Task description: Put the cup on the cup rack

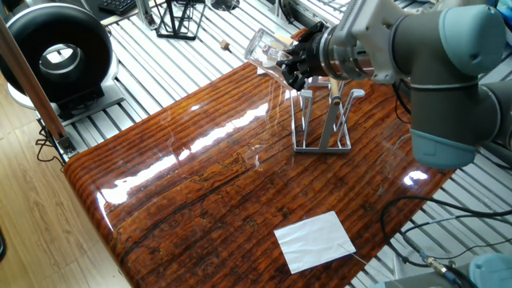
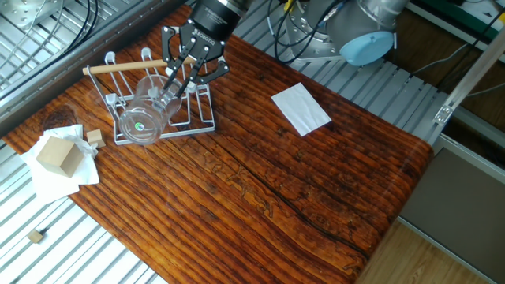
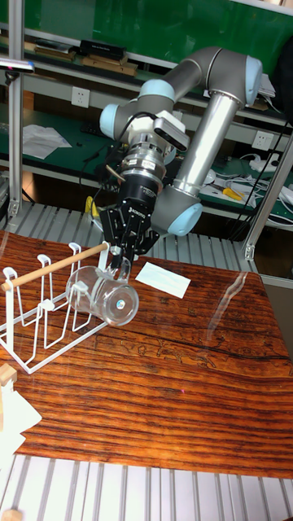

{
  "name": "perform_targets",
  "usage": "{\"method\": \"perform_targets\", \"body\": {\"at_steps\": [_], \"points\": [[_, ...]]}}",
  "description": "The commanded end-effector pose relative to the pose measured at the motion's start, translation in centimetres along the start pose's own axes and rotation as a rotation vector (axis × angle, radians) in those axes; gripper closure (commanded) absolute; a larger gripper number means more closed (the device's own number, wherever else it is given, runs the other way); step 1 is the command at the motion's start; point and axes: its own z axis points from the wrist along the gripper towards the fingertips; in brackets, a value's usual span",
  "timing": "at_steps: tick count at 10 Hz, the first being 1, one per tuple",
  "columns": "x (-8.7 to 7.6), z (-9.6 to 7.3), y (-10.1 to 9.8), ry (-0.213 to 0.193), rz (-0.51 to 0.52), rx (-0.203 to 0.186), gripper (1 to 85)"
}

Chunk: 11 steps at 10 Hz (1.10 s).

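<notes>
Gripper: we find our gripper (image 2: 175,75) closed on the cup, its black fingers (image 3: 122,257) clamped on the handle at the side of the glass, the wrist angled down toward the rack.

Cup: we record the cup (image 3: 101,295) as a clear glass mug, held off the table and tipped nearly on its side; in the tall fixed view its thick base faces the camera and its open end points back toward the rack's pegs. In the other fixed view the cup (image 2: 146,114) hangs over the rack's wire frame; we cannot tell whether it touches a peg.

Cup rack: we list the cup rack (image 2: 118,100) as a white wire frame with upright pegs and a light wooden rod handle across the top, standing near one end of the table.

Table: we note the table (image 2: 260,189) as glossy, reddish striped wood.

Paper sheet: we count one white paper sheet (image 2: 301,109) lying flat, well apart from the rack.

Wooden block: we note a pale wooden block (image 2: 58,155) on white paper just beside the rack.
</notes>
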Motion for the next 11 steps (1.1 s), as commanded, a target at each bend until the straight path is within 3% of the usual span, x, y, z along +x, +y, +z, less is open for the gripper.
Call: {"method": "perform_targets", "body": {"at_steps": [1, 5, 11], "points": [[1.05, 0.45, -0.40, -0.020, 0.045, 0.002, 84.7], [1.25, 0.48, -0.36, -0.024, 0.052, -0.002, 84.7], [0.57, 0.41, -1.06, -0.058, 0.037, 0.023, 84.7]]}}
